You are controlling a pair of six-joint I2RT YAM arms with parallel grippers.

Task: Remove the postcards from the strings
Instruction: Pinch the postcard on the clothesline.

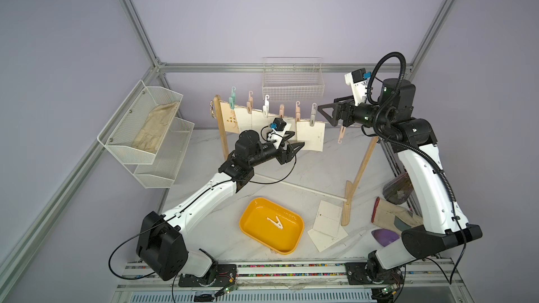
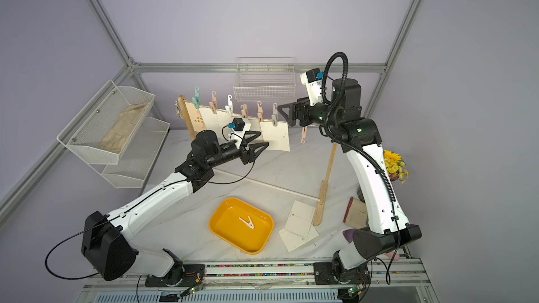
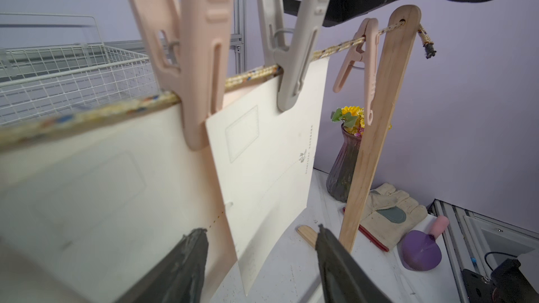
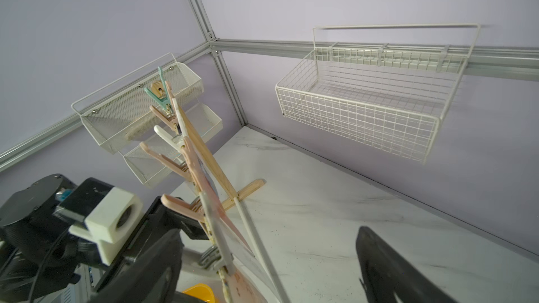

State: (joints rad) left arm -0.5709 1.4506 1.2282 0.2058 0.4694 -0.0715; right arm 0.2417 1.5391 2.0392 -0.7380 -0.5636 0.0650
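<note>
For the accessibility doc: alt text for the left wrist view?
Left gripper, jaws apart, flanks the lower edge of a cream postcard hanging from the string by a grey clothespin; a pink clothespin grips the string beside it.

The left arm [image 1: 204, 196] climbs from its base and reaches forward, its forearm close to level and angled toward the robot's right. The left pincer [image 1: 297, 138] points the same way, and the left wrist view shows its 2 dark fingers [image 3: 180, 266] parted by a moderate gap. The right arm [image 1: 423, 188] stands steeply, elbow high, wrist turned toward the robot's left. The right pincer [image 1: 325, 115] sits higher than the left pincer and apart from it, its 2 fingers [image 4: 393, 272] spread wide.
</note>
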